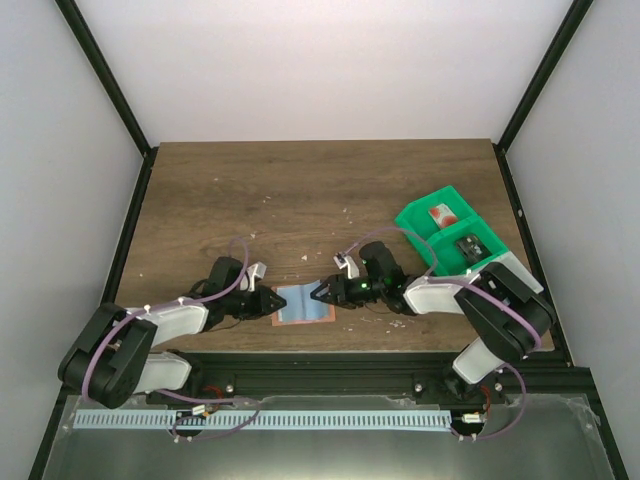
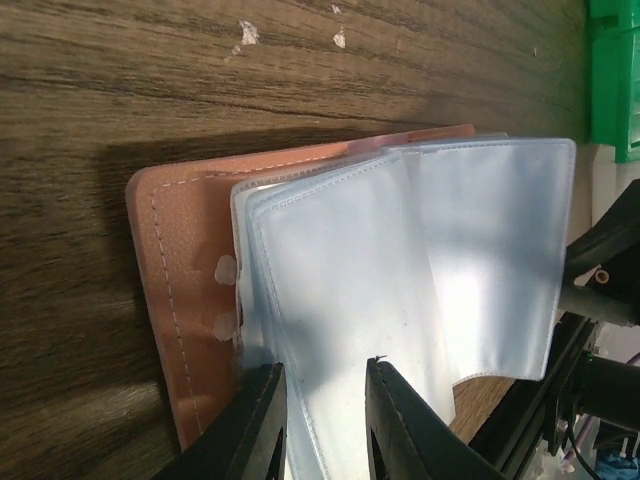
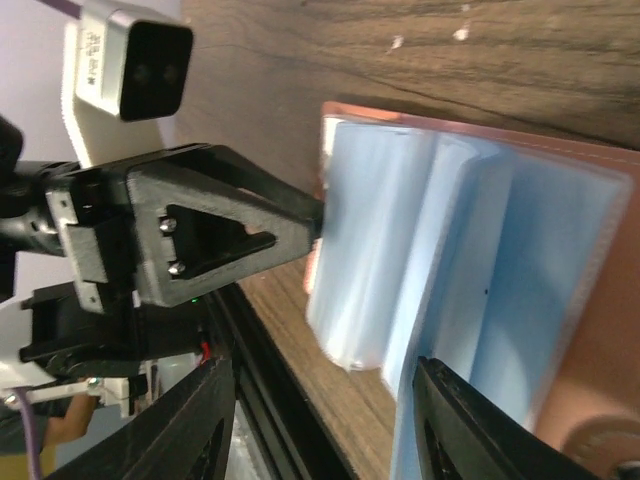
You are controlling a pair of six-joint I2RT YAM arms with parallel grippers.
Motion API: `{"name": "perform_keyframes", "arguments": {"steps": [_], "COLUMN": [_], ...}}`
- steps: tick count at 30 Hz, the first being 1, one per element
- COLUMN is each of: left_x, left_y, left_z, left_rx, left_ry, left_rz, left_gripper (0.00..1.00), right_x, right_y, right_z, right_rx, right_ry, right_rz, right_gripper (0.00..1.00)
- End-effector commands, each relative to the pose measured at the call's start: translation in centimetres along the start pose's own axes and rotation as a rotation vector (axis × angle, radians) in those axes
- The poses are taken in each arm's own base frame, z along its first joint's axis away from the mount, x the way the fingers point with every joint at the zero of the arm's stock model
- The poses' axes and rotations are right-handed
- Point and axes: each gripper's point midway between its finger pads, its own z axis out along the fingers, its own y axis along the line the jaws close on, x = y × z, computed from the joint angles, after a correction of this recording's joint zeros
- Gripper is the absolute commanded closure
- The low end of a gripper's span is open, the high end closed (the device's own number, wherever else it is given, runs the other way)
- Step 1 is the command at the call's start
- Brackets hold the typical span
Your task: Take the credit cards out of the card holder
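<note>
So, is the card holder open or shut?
Open: the card holder lies spread on the table, pale blue sleeves facing up.

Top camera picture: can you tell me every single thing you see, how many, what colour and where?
table: one, brown wood, under everything.
card holder: one, tan-pink outside, lying open at the middle of the near edge.
sleeves: a few, pale blue and see-through, inside the card holder.
green tray: one, green, right side of the table.
red and white card: one, in the tray's far compartment.
dark card: one, grey-black, in the tray's nearer compartment.
white specks: several, white, scattered on the table.
left end effector: one, black, at the holder's left edge, fingers either side of a sleeve.
right end effector: one, black, at the holder's right edge, jaws apart.
</note>
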Motion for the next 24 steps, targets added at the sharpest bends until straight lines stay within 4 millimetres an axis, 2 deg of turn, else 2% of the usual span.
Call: {"name": "perform_keyframes", "arguments": {"steps": [1, 11, 19, 24], "left_x": [0.0, 0.2, 0.8, 0.7], "left_y": [-0.1, -0.4, -0.2, -0.3], "left_z": [0.1, -0.2, 0.1, 0.1], "left_rx": [0.013, 0.034, 0.056, 0.059], "left_ry": [-0.003, -0.006, 0.001, -0.001], "left_rz": [-0.006, -0.018, -0.042, -0.042], "left_gripper": [0.75, 0.76, 0.76, 0.76], "right_x": [0.2, -0.5, -1.0, -1.1], "right_y": [2.5, 2.2, 3.8, 4.1], "right_z": [0.3, 1.2, 1.7, 2.0], "right_rx": [-0.113, -0.023, -0.034, -0.032], "right_ry": [0.018, 0.006, 0.009, 0.011], "right_rz": [-0.041, -0.062, -0.093, -0.095], "right_gripper": [0.49, 0.50, 0.49, 0.49]}}
